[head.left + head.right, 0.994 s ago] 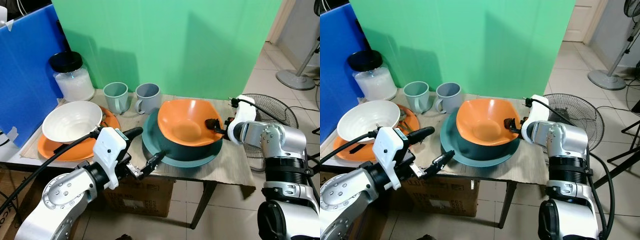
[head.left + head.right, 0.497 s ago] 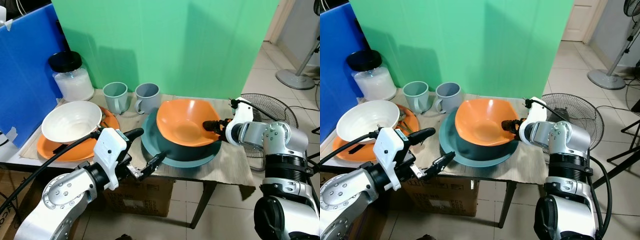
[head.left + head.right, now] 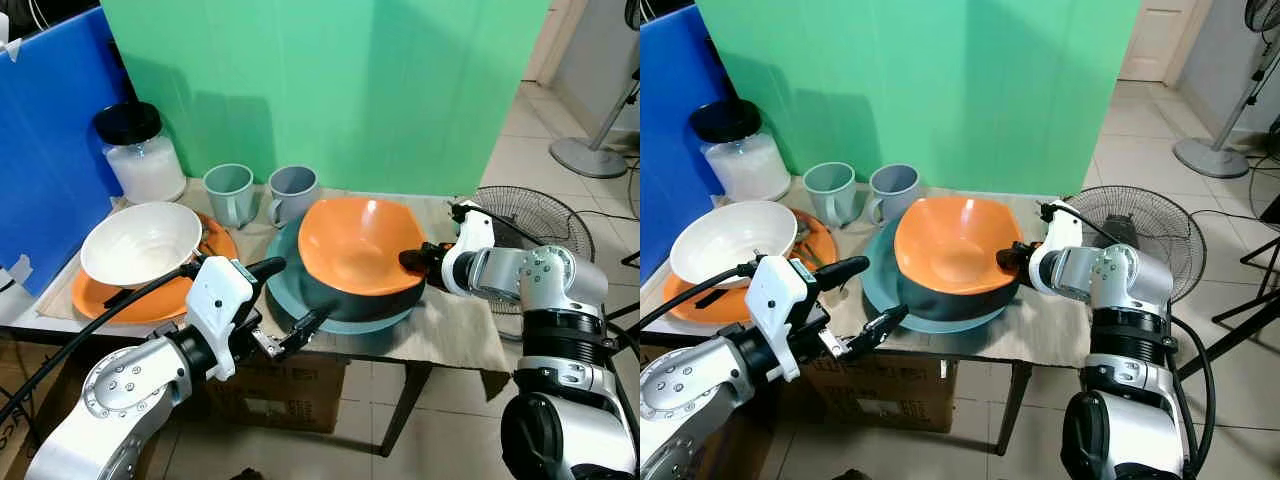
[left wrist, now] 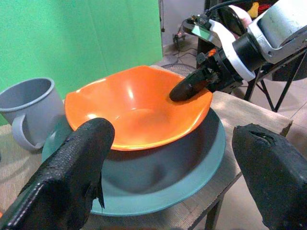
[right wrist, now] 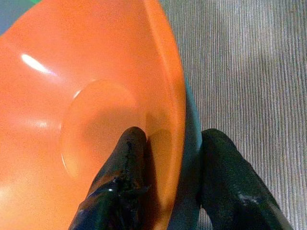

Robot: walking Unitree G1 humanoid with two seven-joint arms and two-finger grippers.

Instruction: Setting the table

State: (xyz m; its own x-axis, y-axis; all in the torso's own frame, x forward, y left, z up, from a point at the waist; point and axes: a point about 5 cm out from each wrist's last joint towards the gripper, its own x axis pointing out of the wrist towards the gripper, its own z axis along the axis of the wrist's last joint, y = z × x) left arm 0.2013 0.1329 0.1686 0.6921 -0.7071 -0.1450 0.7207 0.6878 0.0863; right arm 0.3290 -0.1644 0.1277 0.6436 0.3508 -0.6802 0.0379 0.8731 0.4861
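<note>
Orange bowl (image 3: 362,248), nested in the teal dish (image 3: 940,318) just right of 2 mugs (image 3: 258,192), is clamped at its rim by right tool (image 5: 165,191); left tool (image 3: 290,305) is spread, idle; lifting out judged next.

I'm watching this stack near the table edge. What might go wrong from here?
The right gripper pinches the orange bowl by one rim, so it may tip or slip. The teal plate beneath sits near the table's front edge and might get dragged along. The open left gripper hovers close and might bump it.

Silver arms w/ screws, white wrist blocks, black cables, blk fingers
</note>
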